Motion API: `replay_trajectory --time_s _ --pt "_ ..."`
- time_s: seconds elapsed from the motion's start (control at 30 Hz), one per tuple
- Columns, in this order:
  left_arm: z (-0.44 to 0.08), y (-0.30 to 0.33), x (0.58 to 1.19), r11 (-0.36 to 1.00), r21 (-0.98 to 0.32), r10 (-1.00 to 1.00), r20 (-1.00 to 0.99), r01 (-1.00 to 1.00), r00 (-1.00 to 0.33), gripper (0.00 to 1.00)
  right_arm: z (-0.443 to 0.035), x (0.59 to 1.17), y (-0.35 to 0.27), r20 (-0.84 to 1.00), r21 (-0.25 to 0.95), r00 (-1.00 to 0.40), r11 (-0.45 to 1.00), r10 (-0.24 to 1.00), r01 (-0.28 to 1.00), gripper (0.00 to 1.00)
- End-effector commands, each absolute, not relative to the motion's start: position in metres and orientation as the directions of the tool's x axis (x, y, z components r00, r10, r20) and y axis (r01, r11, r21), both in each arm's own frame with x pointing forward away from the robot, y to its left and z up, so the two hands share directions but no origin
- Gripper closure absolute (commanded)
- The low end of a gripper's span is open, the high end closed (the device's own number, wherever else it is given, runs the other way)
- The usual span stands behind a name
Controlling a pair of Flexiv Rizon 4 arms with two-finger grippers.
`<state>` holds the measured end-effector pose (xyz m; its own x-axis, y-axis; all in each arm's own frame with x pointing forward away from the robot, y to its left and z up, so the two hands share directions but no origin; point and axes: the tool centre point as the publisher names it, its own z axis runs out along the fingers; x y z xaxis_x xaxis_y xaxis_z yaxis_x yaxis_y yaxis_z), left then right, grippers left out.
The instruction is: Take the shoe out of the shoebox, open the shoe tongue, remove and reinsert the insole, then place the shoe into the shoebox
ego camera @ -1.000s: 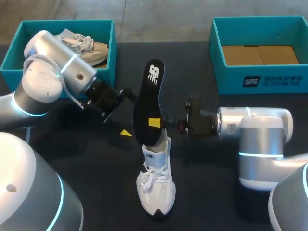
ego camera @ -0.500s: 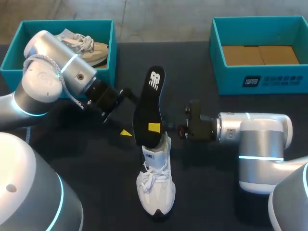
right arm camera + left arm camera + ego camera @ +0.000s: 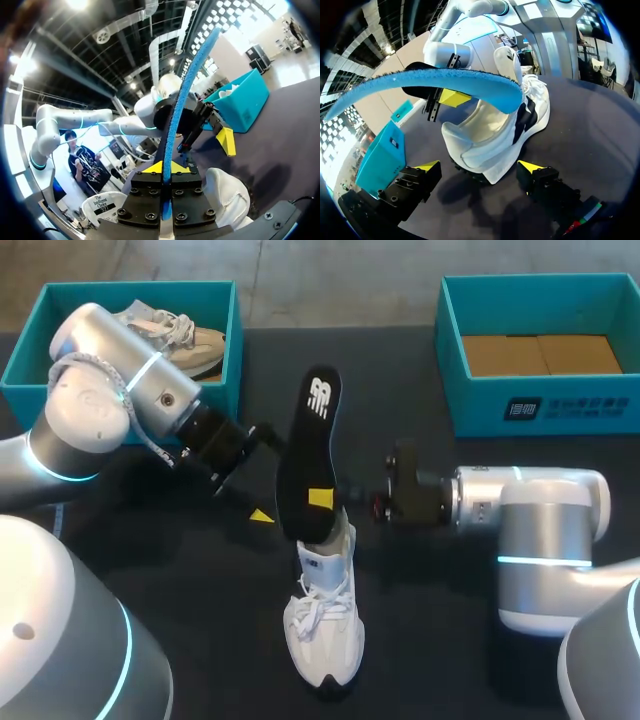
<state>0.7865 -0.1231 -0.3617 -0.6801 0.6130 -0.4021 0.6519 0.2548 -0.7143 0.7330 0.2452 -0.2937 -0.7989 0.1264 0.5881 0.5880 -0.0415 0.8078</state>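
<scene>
One white sneaker (image 3: pixel 325 625) stands on the black desk (image 3: pixel 450 660).

Head view: the right pincer (image 3: pixel 335 498) is clamped on the black insole (image 3: pixel 308 455), which rises steeply from the sneaker's heel opening. The left pincer (image 3: pixel 265 475) is beside that heel, its fingers apart.

Left wrist view: the sneaker's heel lies ahead of the spread fingers, clear of both.

Right wrist view: both yellow tips pinch the insole edge-on above the sneaker.

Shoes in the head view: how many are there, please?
2. A white shoe stands on the table; a beige shoe lies in the left shoebox, partly behind the left arm, which may hide another.
</scene>
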Motion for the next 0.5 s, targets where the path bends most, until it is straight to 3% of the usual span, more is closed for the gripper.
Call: replay_trajectory --time_s 0.03,0.5 --pt "-0.3629 -0.1234 0.7869 0.254 -0.714 0.613 -0.402 0.652 -0.68 0.0 -0.2881 0.7369 0.247 0.586 0.809 -0.8 -0.024 0.132 0.588 1.0" --pt "-0.3629 -0.1234 0.7869 0.254 -0.714 0.613 -0.402 0.652 -0.68 0.0 -0.2834 0.7451 0.2425 0.576 0.813 -0.802 -0.011 0.161 0.582 1.0"
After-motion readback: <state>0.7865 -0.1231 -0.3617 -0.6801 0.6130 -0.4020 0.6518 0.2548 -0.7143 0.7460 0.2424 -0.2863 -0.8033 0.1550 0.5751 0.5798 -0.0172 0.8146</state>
